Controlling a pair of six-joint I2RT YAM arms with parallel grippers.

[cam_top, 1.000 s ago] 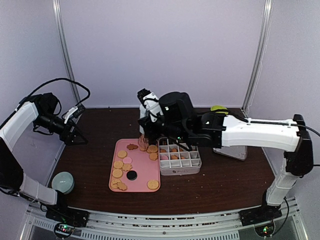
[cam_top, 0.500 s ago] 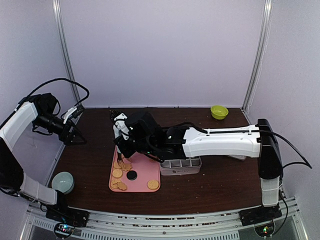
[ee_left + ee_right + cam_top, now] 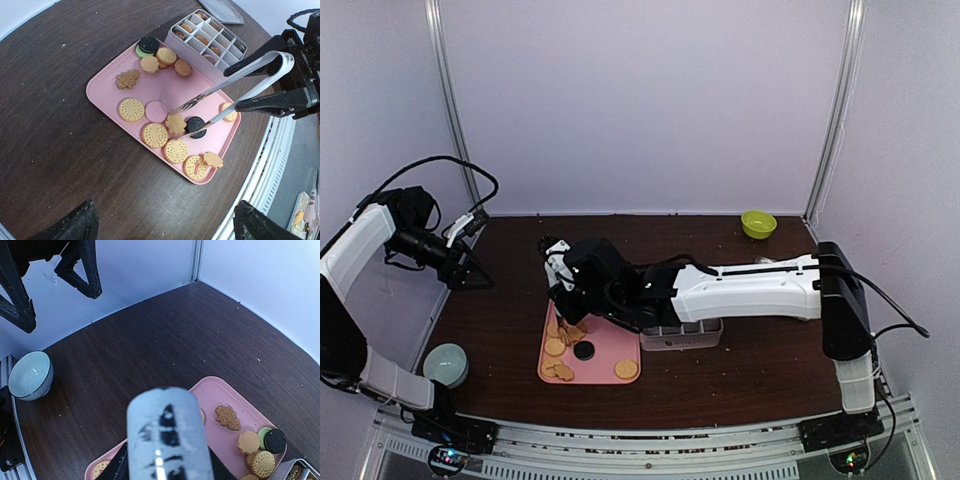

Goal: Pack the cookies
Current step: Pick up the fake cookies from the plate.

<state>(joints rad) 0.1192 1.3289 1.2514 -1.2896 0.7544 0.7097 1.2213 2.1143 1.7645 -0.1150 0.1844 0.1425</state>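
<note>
- The right gripper (image 3: 245, 87) is clamped on the handle end of the metal tongs (image 3: 235, 82). It carries the tool and nothing else.
- A second ago this arm held the tongs over the far part of the pink tray, just left of the white compartment box (image 3: 192, 50). Since then it has swung left, and it now reaches across the pink tray (image 3: 160, 87).
- The tong tips are spread apart and sit on either side of a golden flower-shaped cookie, next to a dark sandwich cookie (image 3: 196, 124). From the left wrist view I cannot tell for sure whether either tip touches it; they look just beside it, not pinched on it.
- The tongs appear to have opened a little during the swing, which fits an approach to a fresh pick rather than a carry.
- The cookies (image 3: 155, 135) are split between two places. Many lie loose and flat on the tray: golden rounds, flower shapes, one pink and a second dark one on a green one at the far end. Others already fill several compartments of the box.
- The left gripper (image 3: 165, 215) has not moved in that second. It hangs off to the left of the tray with its jaws spread wide and nothing in them.
- My reading is that one placement has probably just finished and the next pick is starting. Packing is partly done, with a good share of the tray left to clear.
- The next move calls for a gentle squeeze, since a flat cookie can skid out from between smooth tips.
</note>
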